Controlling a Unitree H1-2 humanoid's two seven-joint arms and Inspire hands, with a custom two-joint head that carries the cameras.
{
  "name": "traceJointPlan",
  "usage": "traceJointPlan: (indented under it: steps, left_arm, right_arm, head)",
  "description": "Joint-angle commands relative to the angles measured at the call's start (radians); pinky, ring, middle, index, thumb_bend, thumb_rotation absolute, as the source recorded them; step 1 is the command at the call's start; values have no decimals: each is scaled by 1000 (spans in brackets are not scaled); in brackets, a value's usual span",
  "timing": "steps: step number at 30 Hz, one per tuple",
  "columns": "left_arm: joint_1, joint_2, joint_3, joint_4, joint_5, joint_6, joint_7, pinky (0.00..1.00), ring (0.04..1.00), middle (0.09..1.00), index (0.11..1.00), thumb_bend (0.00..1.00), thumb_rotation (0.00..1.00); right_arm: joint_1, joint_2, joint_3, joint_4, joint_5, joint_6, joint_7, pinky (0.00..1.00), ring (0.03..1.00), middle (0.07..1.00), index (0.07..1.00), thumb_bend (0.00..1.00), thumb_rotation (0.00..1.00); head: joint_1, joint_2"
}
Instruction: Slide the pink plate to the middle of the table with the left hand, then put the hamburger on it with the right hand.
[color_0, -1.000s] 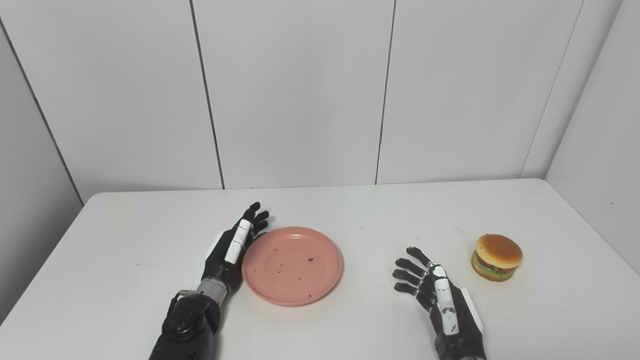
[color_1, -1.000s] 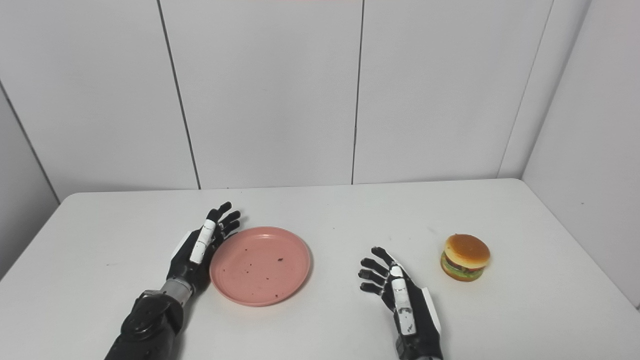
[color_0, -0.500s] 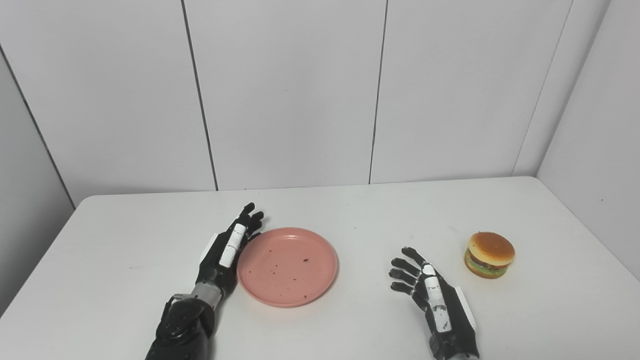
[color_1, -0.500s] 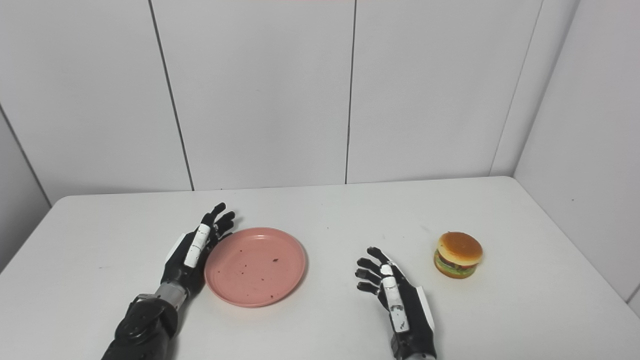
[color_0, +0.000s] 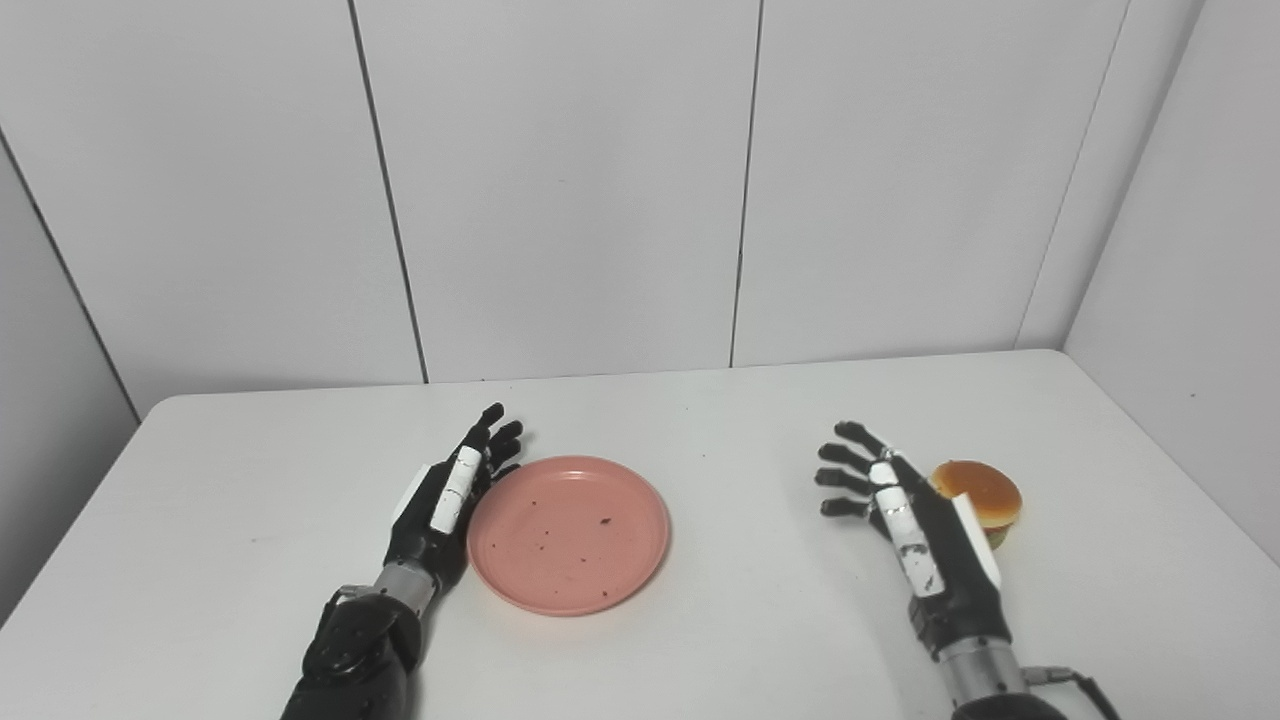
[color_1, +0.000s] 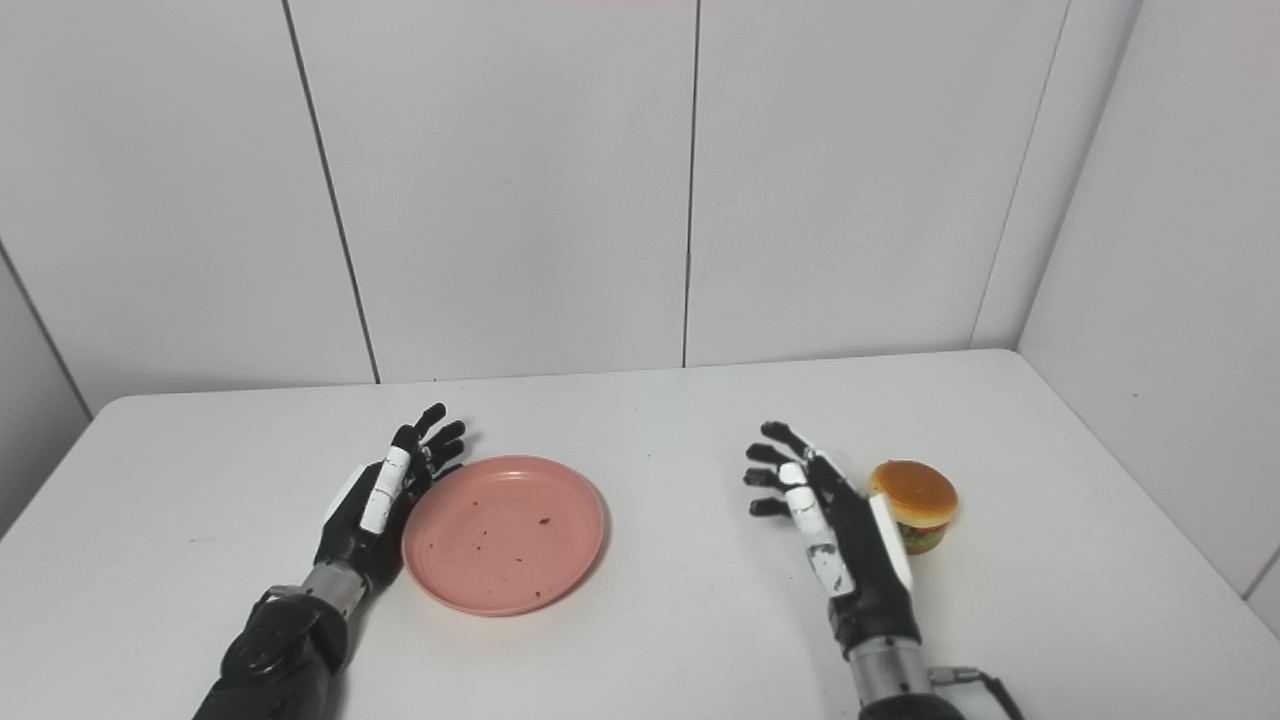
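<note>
Two hands over a white table (color_0: 700, 650), both empty; left hand (color_0: 440, 505) lies on its edge along the left rim of the pink plate (color_0: 568, 532), fingers straight and a little apart, pointing to the far wall, palm side against the rim, contact looks likely but the exact touch is hard to see; plate sits a bit left of table centre, flat, dark crumbs on it; right hand (color_1: 835, 520) raised just left of the hamburger (color_1: 915, 500), fingers spread wide and curled a little, thumb side of hand to camera, holding nothing; hamburger stands on the table at right, near the hand; left eye view has the hand covering the burger's left and lower part, only the bun top clear; right eye view shows more of it, bun plus filling, with a thin overlap at the hand's edge; forearms cut off at bottom edge.
</note>
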Motion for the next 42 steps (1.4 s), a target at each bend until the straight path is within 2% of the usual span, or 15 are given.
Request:
traceJointPlan:
  steps: [1,5,7,9,10,12,15,17,21,24,33,37,42]
  left_arm:
    - [-25,13,3,22,-2,-5,-7,912,948,924,949,909,848]
    - [-27,7,5,33,1,-15,-5,908,950,924,951,913,840]
    - [-30,5,5,42,3,-22,-4,905,947,923,949,913,844]
    - [-33,4,6,51,2,-30,-6,907,947,923,949,909,845]
    - [-35,4,6,54,1,-33,-7,906,947,925,952,906,848]
    - [-37,3,8,61,-2,-39,-12,912,948,925,956,904,850]
    - [-38,-1,10,61,-2,-39,-9,911,946,920,954,906,847]
    - [-38,-2,10,59,-1,-39,-8,907,946,918,952,907,847]
    - [-38,-4,9,54,0,-41,-8,904,946,914,950,905,850]
    - [-40,-4,11,52,-3,-39,-12,909,948,914,951,902,850]
    - [-42,-6,6,41,0,-31,-16,914,947,915,954,905,858]
    - [-38,-9,5,32,0,-26,-13,909,942,905,950,903,856]
    - [-33,-12,3,26,2,-18,-11,922,952,907,957,900,859]
  right_arm:
    - [-44,-10,-12,-43,0,24,1,677,765,781,818,840,950]
    - [-85,-75,-47,-51,-22,24,6,691,759,761,813,883,927]
    - [-102,-113,-54,-50,-68,9,3,676,751,755,815,874,976]
    - [-115,-150,-55,-42,-124,-17,-3,665,744,753,810,856,993]
    - [-120,-167,-55,-38,-149,-30,-7,662,754,761,817,767,985]
    - [-129,-201,-56,-24,-199,-61,-21,654,756,764,816,751,973]
    - [-143,-289,-34,14,-388,-127,-73,637,741,771,816,758,992]
    - [-150,-329,-25,42,-481,-162,-100,674,766,802,803,730,973]
    - [-164,-381,-6,111,-600,-142,-102,678,792,806,787,790,983]
    - [-176,-406,13,163,-663,-132,-97,661,775,793,779,795,997]
    - [-210,-429,56,349,-738,-145,-133,665,773,787,776,752,953]
    - [-229,-436,77,426,-751,-155,-166,631,734,757,761,749,931]
    - [-247,-432,92,485,-736,-142,-163,657,754,773,770,755,939]
  head:
    - [1,-1]
    - [-1,-6]
    - [-3,-9]
    - [-7,-13]
    - [-7,-13]
    - [-8,-14]
    - [-5,-14]
    - [-5,-14]
    - [-3,-12]
    - [-3,-11]
    - [-2,-6]
    - [0,-4]
    - [8,-1]
